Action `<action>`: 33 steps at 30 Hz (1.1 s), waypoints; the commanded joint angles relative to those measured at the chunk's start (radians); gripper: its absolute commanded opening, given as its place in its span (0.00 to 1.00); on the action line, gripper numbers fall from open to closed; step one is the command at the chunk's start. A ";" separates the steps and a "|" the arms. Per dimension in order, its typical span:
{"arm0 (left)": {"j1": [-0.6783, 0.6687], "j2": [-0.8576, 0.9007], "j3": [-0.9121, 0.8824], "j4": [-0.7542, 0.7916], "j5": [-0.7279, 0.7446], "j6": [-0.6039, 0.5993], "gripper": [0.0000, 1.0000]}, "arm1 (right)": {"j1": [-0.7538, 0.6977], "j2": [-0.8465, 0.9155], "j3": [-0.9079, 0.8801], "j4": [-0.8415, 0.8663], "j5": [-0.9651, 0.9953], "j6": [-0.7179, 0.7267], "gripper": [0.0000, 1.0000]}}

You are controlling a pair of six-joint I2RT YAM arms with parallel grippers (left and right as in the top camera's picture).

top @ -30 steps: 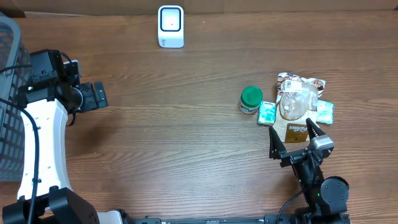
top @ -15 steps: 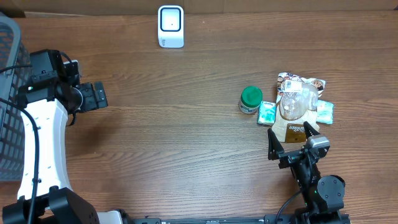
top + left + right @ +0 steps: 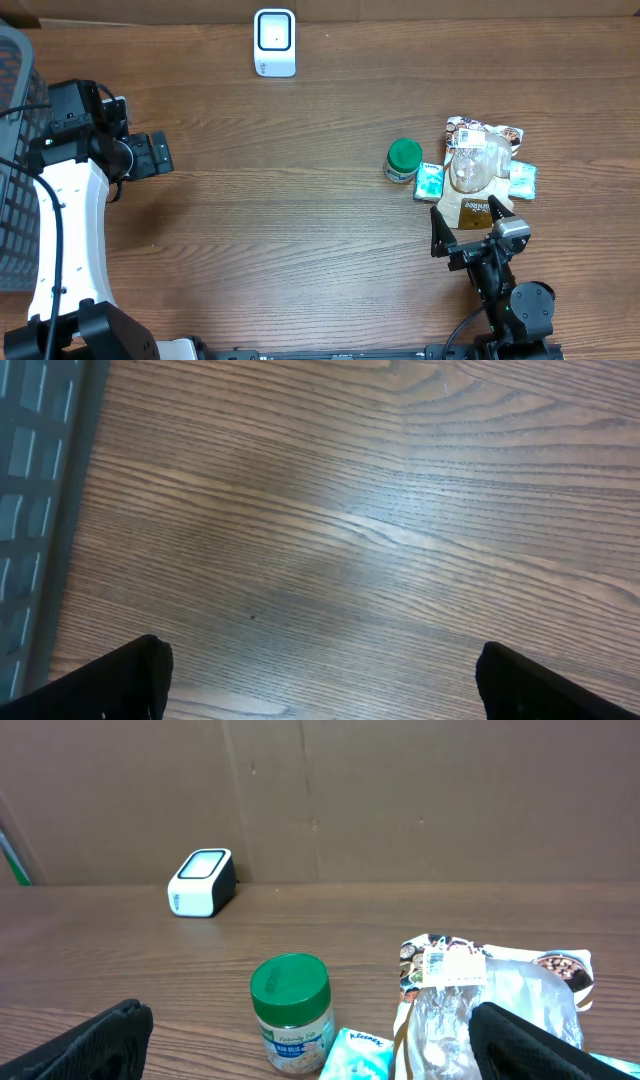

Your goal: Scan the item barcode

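Observation:
The white barcode scanner [image 3: 275, 42] stands at the table's far edge; the right wrist view shows the scanner [image 3: 201, 883] against the brown wall. The items cluster at the right: a green-lidded jar [image 3: 403, 160], two teal tissue packs [image 3: 429, 181], and a printed snack bag [image 3: 480, 140] under clear plastic. My right gripper [image 3: 468, 212] is open just in front of the cluster, holding nothing. In its own view the jar [image 3: 290, 1012] stands between the spread fingers of the right gripper [image 3: 310, 1045]. My left gripper [image 3: 167, 155] is open at the far left, over bare wood [image 3: 325, 680].
A dark mesh basket [image 3: 15, 150] sits at the table's left edge, and its rim [image 3: 30, 480] shows in the left wrist view. A brown label is printed on the snack bag, right at the right gripper's fingertips.
The right gripper shifted slightly left and back toward the table's front edge, then held still. The left arm and the items have not moved.

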 commanded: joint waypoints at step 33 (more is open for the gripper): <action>-0.117 -0.783 -0.451 0.537 0.014 0.014 1.00 | -0.003 -0.010 -0.010 0.007 0.014 0.004 1.00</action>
